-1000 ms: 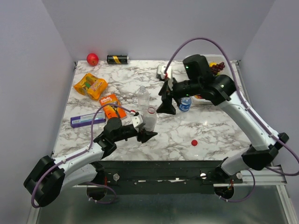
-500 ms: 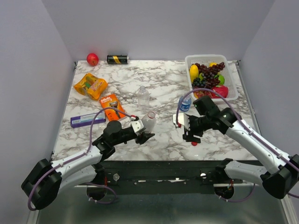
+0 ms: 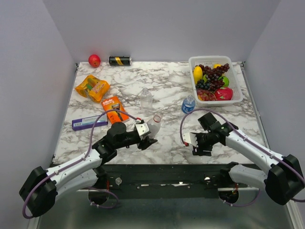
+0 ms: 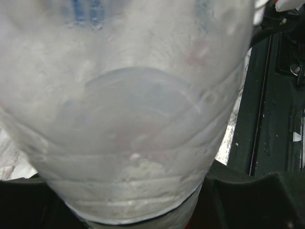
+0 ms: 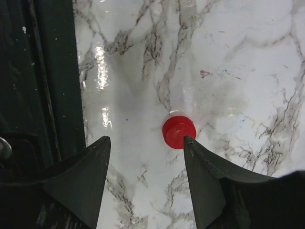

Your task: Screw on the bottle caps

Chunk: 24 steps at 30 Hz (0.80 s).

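Observation:
My left gripper is shut on a clear bottle with an open, red-ringed neck and holds it tilted near the front of the table. The bottle's body fills the left wrist view. My right gripper is open and low over the marble. A red cap lies on the table between its fingers, close to the right fingertip; the top view hides it. A plain bottle stands upright at mid-table. A blue-labelled bottle stands near the basket.
A white fruit basket sits at the back right. A red ball and a black-and-gold can are at the back. Two orange packets and a blue box lie at the left. The black front rail runs beside the right gripper.
My right arm swung from high over the back of the table down to the front, around the red cap. My left gripper drew the bottle slightly nearer and tilted it.

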Each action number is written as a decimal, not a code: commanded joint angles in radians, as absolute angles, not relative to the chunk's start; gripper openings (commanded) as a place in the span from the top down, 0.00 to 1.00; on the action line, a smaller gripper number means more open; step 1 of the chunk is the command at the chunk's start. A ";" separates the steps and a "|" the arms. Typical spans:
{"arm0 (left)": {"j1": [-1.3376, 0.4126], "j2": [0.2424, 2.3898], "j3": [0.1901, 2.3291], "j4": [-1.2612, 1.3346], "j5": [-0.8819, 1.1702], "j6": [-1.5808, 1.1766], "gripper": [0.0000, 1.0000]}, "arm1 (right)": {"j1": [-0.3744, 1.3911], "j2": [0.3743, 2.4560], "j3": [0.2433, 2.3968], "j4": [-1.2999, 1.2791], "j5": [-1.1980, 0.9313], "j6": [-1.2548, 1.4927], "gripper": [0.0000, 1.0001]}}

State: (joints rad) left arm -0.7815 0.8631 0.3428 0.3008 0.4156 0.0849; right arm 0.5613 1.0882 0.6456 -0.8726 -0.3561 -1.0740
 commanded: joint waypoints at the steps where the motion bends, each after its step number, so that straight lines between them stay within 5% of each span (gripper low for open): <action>1: -0.788 0.884 0.385 0.308 0.394 0.089 1.00 | 0.493 1.127 0.661 -0.792 -0.356 -1.104 0.30; 24: -0.790 0.903 0.379 0.341 0.371 0.069 1.00 | 0.434 1.301 0.687 -0.750 -0.390 -1.169 0.40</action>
State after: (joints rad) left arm -0.7834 0.8993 0.3592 0.3065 0.3969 0.0784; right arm 0.4381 1.2869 0.6846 -0.7807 -0.3771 -1.1461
